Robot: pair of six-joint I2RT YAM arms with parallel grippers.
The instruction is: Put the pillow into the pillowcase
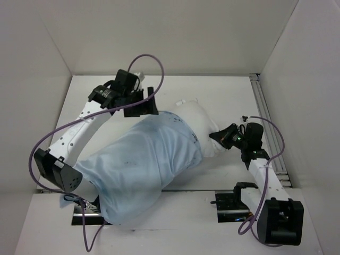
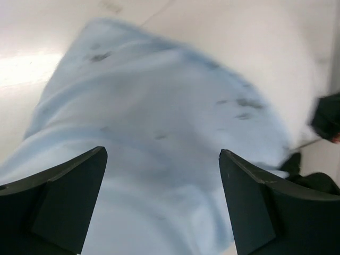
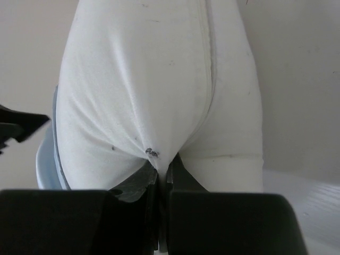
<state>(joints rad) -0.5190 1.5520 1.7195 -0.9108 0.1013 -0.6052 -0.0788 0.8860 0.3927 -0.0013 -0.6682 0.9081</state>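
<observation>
Currently, you have the pillow point(image 1: 197, 118) lying diagonally across the table point(image 1: 223, 90), most of it already inside the pillowcase point(image 1: 143, 164). Only its white far-right end sticks out of the blue opening. Your right gripper point(image 3: 162, 178) is clenched on a pinch of the pillow's white cover at that exposed end, with the cloth drawn into creases toward the fingertips. A sliver of blue hem shows at the left of the right wrist view. Your left gripper point(image 2: 162, 202) hangs over the far part of the pillowcase with its jaws spread wide, grasping nothing, and blurred blue fabric fills the gap between its fingers point(image 2: 58, 202). The pillowcase's near-left end reaches the near edge of the table.
</observation>
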